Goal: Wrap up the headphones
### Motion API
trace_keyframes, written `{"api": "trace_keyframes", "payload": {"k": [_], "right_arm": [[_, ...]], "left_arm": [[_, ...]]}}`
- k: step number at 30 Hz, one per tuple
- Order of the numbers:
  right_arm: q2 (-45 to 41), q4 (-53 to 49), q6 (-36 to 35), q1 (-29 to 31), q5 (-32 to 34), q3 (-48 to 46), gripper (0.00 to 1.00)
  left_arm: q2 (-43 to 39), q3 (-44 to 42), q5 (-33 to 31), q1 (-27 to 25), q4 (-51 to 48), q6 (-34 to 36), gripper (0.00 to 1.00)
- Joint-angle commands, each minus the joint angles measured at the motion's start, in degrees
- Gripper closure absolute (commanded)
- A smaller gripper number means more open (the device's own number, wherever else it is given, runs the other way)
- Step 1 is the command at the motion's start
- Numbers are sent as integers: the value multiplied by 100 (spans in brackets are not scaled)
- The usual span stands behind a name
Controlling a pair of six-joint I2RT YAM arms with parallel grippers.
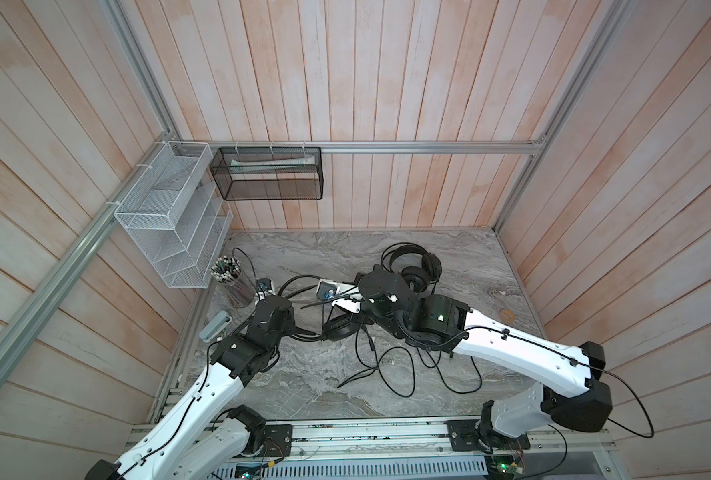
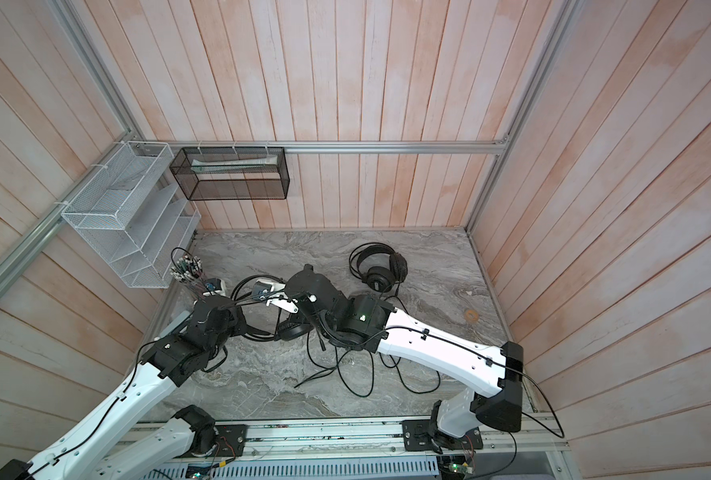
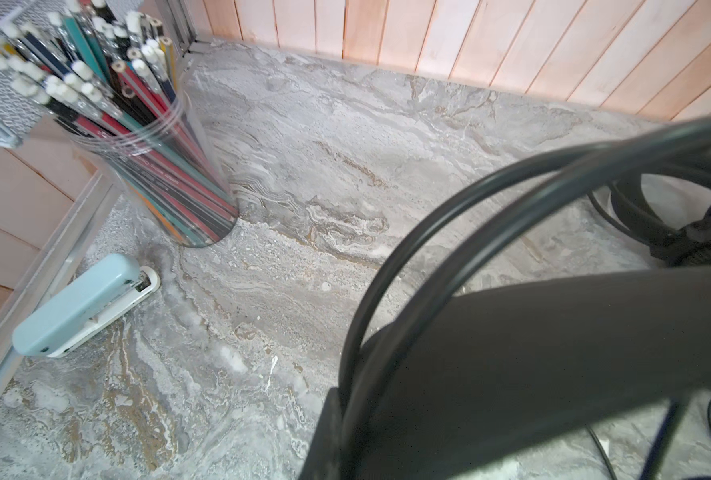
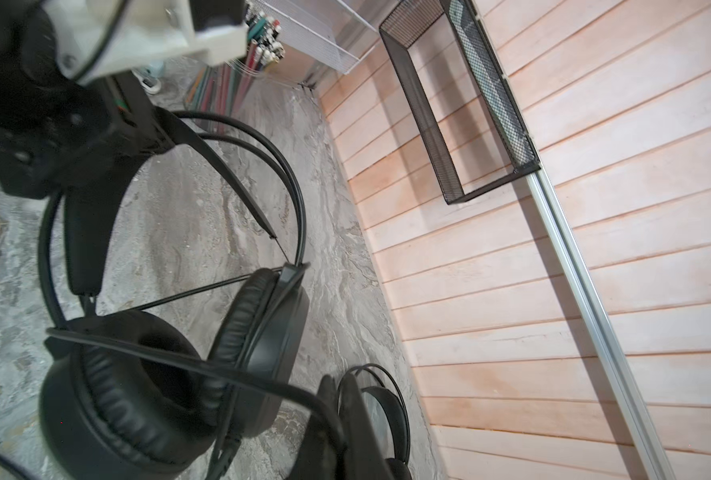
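L claw (image 4: 150, 133): clamped on band of near headset (image 1: 339, 328); cups sit mid-desk, btwn both arms.
R claw (image 4: 337, 415): fingers together, cable (image 4: 187, 361) apparently pinched just past where it crosses a cup.
Far headset (image 1: 418, 266): laid at back right of desk (image 1: 287, 386), apart from both claws, untouched.
Slack: long cable loops spread over front of desk, partly under R arm.
Risk 1: thin cable could be slipped out of R claw if pulled taut, since v. little is gripped.
Risk 2: loops could be snagged on R arm or tangled w/ far headset's lead; which lead is which can't be told.
Risk 3: band could be twisted out of L claw if cable is hauled hard.
Risk 4: pencil cup (image 3: 150, 145) & stapler (image 3: 83, 307) are near L arm and could be knocked by a wide swing.
Wrist views only: grip on band & cable over cup are shown; in both top views these are hidden by the arms.
Top views only: full slack layout is given.
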Motion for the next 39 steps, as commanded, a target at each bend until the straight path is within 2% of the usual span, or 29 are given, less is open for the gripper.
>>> {"api": "trace_keyframes", "payload": {"k": [1,4,14,18,22,27,33,39], "right_arm": [[-48,906,-56,-61,333,48,100],[79,1237,-179,-82,416,0,100],[242,2331,-197,-374,452,-292,91],[198,2776,-89,-367,555,-393,90],[-46,2331,401,-241,-194,-367,97],[-153,1283,724,332,-1096,-340,100],[-232,76,1343,592,-1600,-183,100],[-648,-336,1681,577,-1450,-504,100]], "left_arm": [[-51,-242,-96,-25,13,286,100],[-27,-274,100,-101,90,314,100],[-330,-349,55,-201,216,321,100],[-358,-323,-69,-200,192,290,100],[-478,-231,-415,-201,32,97,100],[-734,-181,-755,-201,-72,-121,100],[-760,-111,-995,-166,-223,-259,100],[-812,-123,-978,-166,-213,-252,100]]}}
